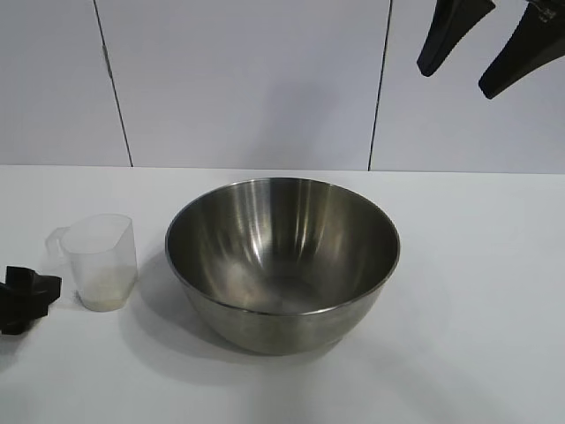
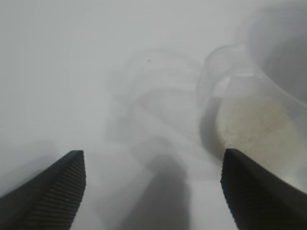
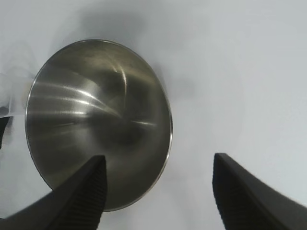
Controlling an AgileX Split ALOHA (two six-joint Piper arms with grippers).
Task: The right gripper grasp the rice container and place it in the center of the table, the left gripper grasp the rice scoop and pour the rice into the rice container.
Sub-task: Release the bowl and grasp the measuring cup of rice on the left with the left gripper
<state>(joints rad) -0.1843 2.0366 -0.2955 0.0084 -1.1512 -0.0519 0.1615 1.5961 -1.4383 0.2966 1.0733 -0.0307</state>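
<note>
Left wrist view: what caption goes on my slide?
Open left gripper nears the clear rice scoop, rice inside, on the white table.

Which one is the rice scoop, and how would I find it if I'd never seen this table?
Start at the big shiny steel bowl in the middle of the white table. Just to its left in the exterior view stands the rice scoop. It is a small see-through plastic cup with a little side handle and whitish rice in the bottom.

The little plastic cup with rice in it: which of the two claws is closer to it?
Left. The left gripper sits low on the table just beside the rice scoop, open, not touching it. The right gripper hangs open high above the right side of the rice container.
</note>
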